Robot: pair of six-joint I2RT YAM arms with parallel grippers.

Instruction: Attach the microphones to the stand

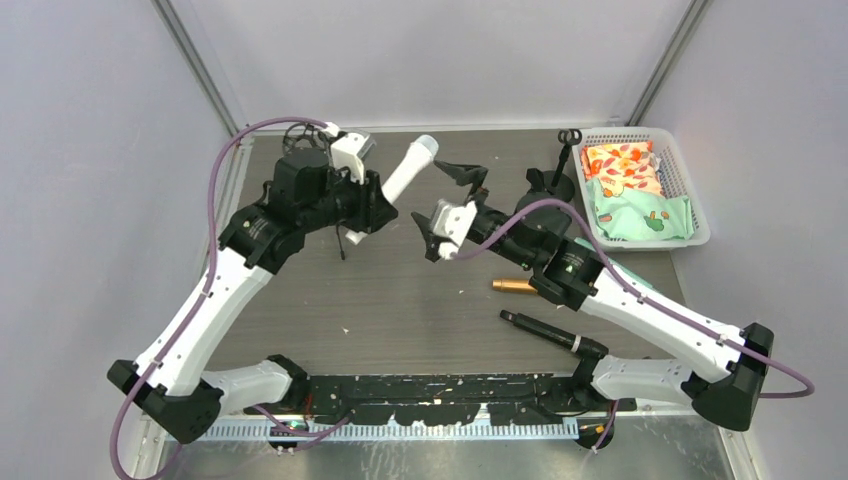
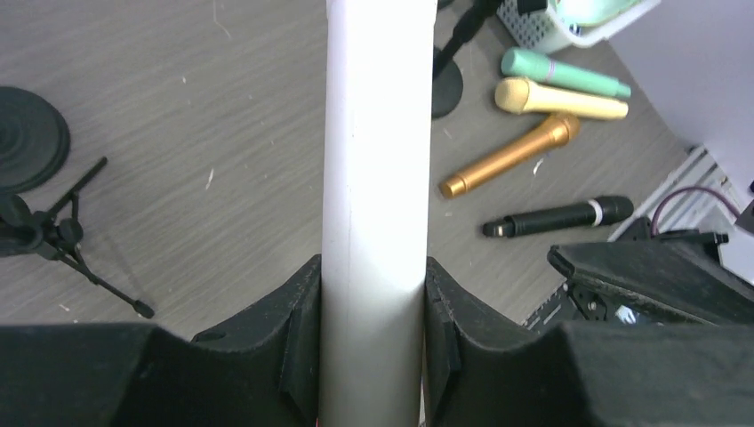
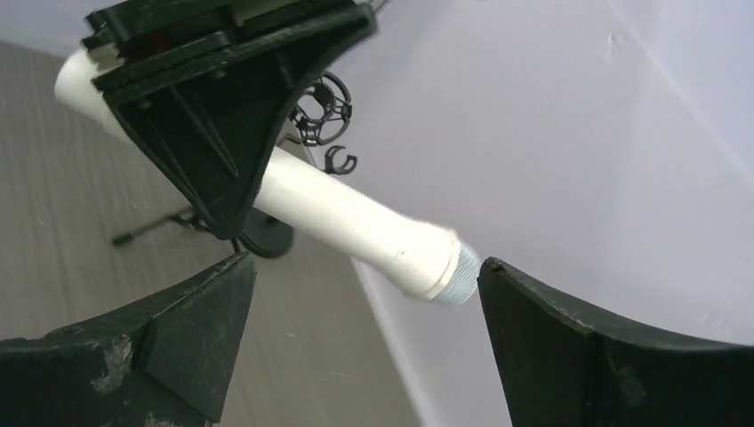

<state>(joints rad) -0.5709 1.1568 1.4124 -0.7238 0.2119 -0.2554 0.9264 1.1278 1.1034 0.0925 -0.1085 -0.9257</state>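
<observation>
Firmly, left tool [image 2: 372, 307] clamps smooth, cylindrical white microphone [image 2: 373, 133] above woodgrain table [image 2: 222, 133].

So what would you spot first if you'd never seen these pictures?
A white microphone up in the air, clamped in the left tool, with its head close to the open right tool. Then four more lying together on the right side of the table: a teal microphone, a cream-yellow microphone, a gold microphone and a black microphone.
</observation>
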